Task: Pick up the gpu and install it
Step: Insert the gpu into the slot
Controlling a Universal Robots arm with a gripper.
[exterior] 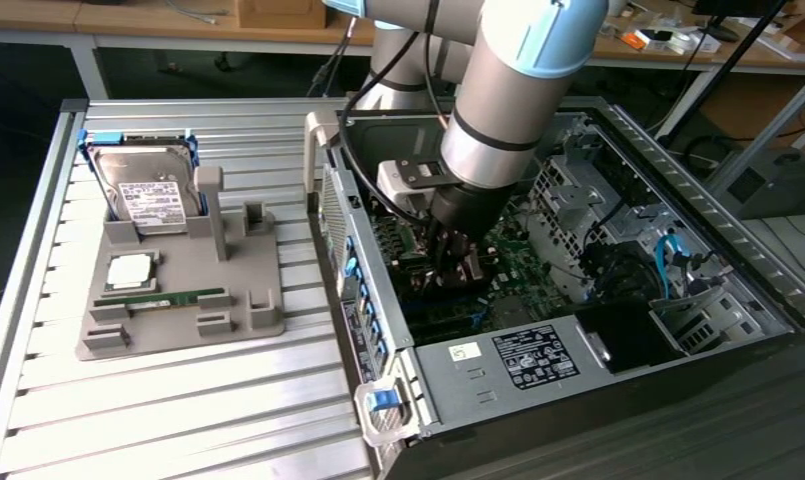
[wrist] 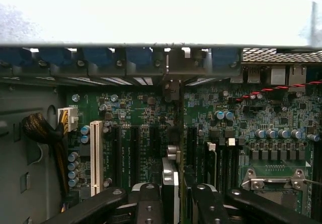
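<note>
The hand [wrist: 171, 194] is down inside the open computer case [exterior: 722, 290], its two dark fingers [wrist: 146, 199] pinching the gpu [wrist: 170, 176] by its upper edge. In the wrist view the card is seen edge-on, a thin upright blade between the finger pads, running away toward the rear wall of the case. It is held on edge like this, I judge, so that its lower contact edge can meet a slot from straight above. The card hangs over the row of long black expansion slots [wrist: 135, 156] on the green motherboard [wrist: 282, 113], in line with the gap between them; whether its edge already touches a slot I cannot quite tell, since the fingers and the card itself hide the contact point. Its far end points at the blue slot-cover clips [wrist: 138, 58] along the rear panel, which is where a metal end bracket would have to sit.

A white slot [wrist: 95, 156] stands just beside the black ones, and the cpu socket frame [wrist: 274, 178] lies well apart on the other side. In the exterior view the arm [exterior: 509, 90] reaches steeply down into the case. On the table [exterior: 175, 400], toward the exterior view's left, a grey holder tray [exterior: 249, 315] keeps the hard drive [exterior: 149, 195] propped upright and a green RAM stick [exterior: 162, 297] lying flat.
</note>
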